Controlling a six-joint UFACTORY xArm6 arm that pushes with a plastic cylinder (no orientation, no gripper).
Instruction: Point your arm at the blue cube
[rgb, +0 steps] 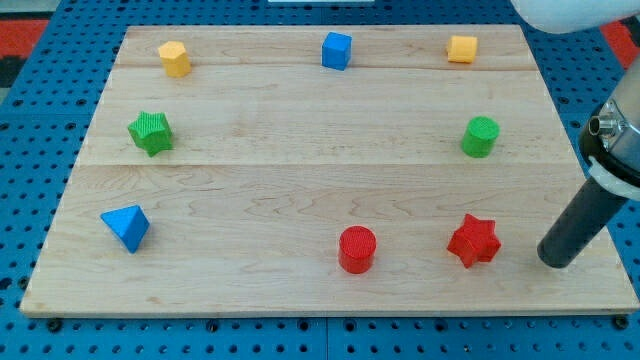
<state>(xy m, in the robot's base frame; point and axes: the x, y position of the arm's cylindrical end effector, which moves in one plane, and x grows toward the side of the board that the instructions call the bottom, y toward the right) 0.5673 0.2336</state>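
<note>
The blue cube (337, 50) sits near the view's top edge of the wooden board (300, 160), at the middle. My tip (556, 262) rests on the board at the view's lower right, just right of the red star (473, 240). It is far from the blue cube, below it and to its right. The dark rod rises from the tip toward the view's right edge.
A yellow hexagonal block (174, 58) is at top left, a yellow cube (462, 49) at top right. A green star (151, 132) is at left, a green cylinder (480, 136) at right. A blue triangular block (127, 227) is at lower left, a red cylinder (357, 249) at bottom centre.
</note>
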